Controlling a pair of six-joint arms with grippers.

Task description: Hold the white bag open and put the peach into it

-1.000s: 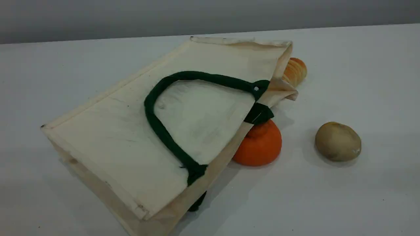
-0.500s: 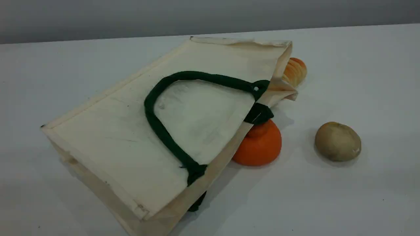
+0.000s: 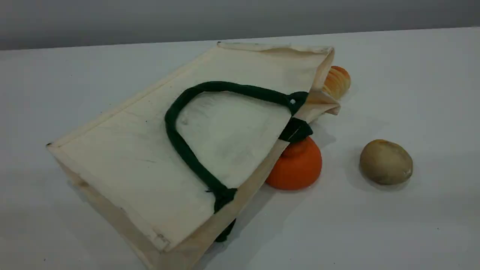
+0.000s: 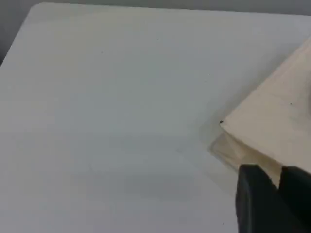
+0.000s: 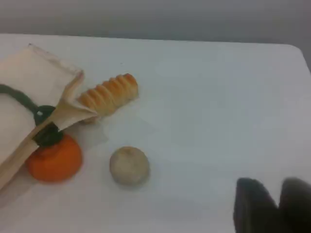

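Note:
The white bag lies flat on its side across the table, its mouth toward the right, and one dark green handle loops over its upper face. The peach is the orange fruit by the bag's mouth. My left gripper hovers by the bag's closed bottom corner, with a narrow gap between its dark fingertips and nothing in it. My right gripper hangs over bare table to the right of the bag's mouth, likewise slightly open and empty. Neither arm shows in the scene view.
An orange stemmed fruit sits tucked against the bag's mouth under the handle end. An olive-brown lump lies to its right. A ridged orange bread roll rests behind the bag's far corner. The table edge runs at far right.

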